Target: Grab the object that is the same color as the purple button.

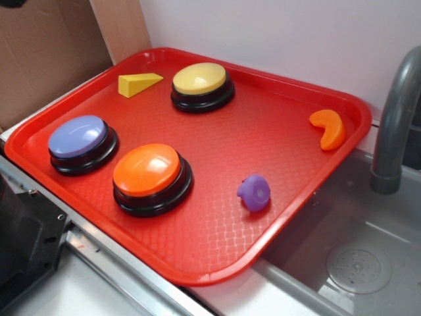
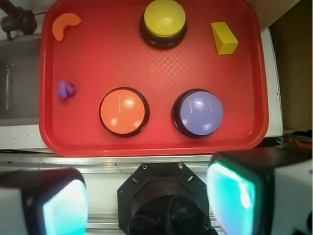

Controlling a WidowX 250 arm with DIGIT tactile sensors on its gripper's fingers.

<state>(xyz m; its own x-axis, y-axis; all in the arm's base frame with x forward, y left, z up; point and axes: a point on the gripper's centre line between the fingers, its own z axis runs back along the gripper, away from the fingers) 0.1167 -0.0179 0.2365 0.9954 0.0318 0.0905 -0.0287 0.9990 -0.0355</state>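
Observation:
The small purple toy, the object (image 1: 254,193) (image 2: 66,89), lies alone near the tray's right edge in the exterior view and at its left edge in the wrist view. The purple button (image 1: 79,139) (image 2: 198,112), a lavender dome on a black base, stands at the tray's other side. My gripper (image 2: 149,200) shows only in the wrist view, high above the tray's near rim. Its two fingers stand far apart with nothing between them. The gripper does not show in the exterior view.
A red tray (image 1: 276,131) (image 2: 107,49) also carries an orange button (image 1: 150,173) (image 2: 123,111), a yellow button (image 1: 201,81) (image 2: 164,20), a yellow wedge (image 1: 137,83) (image 2: 224,37) and an orange crescent (image 1: 329,128) (image 2: 64,24). A grey sink with a faucet (image 1: 395,125) lies beside it.

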